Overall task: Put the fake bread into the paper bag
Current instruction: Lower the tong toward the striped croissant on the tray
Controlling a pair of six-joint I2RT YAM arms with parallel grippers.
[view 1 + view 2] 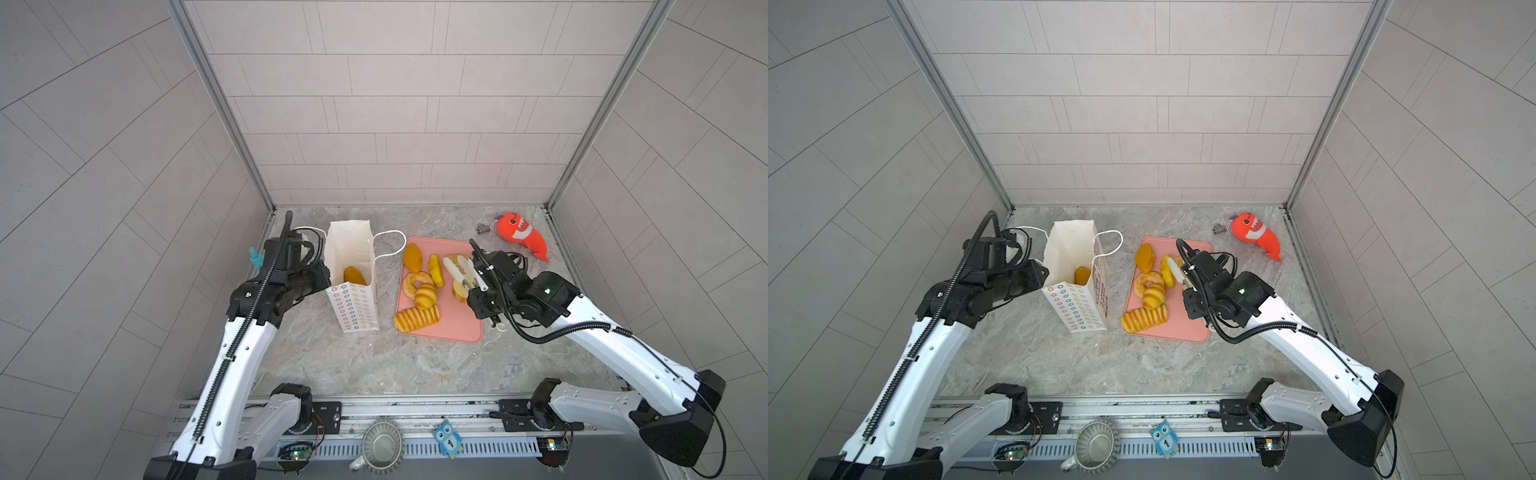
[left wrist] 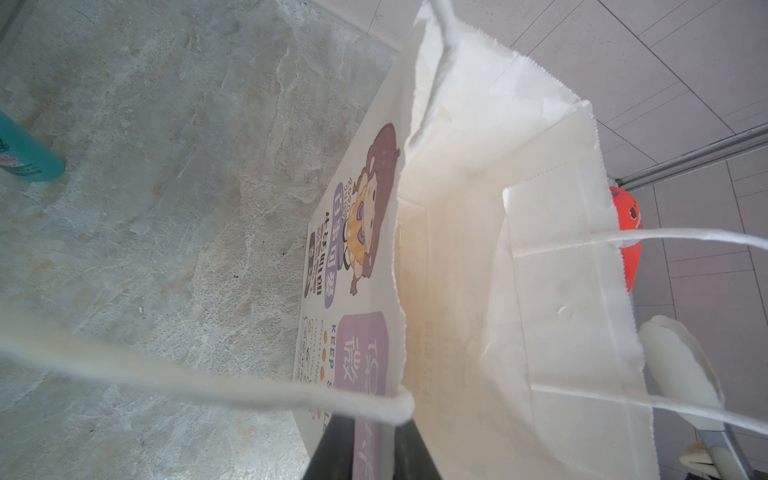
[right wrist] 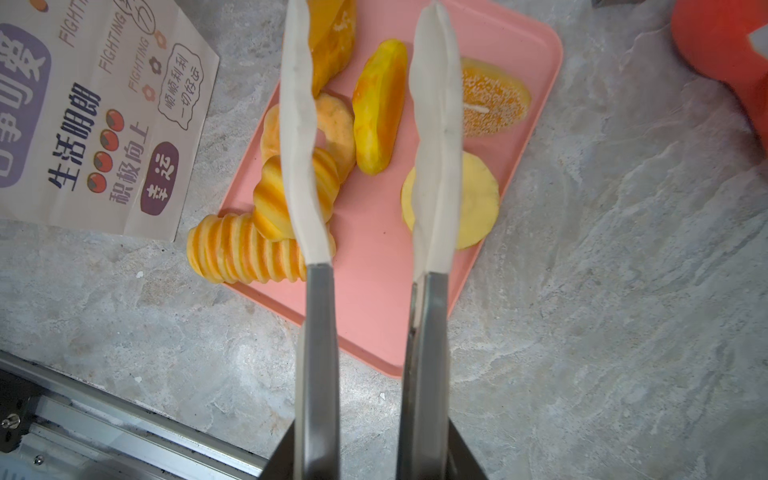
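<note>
You see eight fake bread pieces: seven on pink tray (image 1: 451, 324), one (image 1: 354, 275) inside paper bag (image 1: 353, 307). Sprinkled bun (image 3: 494, 99) clear only in right wrist view. Right tool (image 3: 370, 137) parted, empty, above tray pieces. Left tool state: cannot tell; bag beside it.

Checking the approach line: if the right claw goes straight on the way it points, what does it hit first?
Probably the yellow oval loaf on the pink tray. It lies in line with the gap between the open right claw's white tips. The claw's height above the loaf is unclear.
</note>
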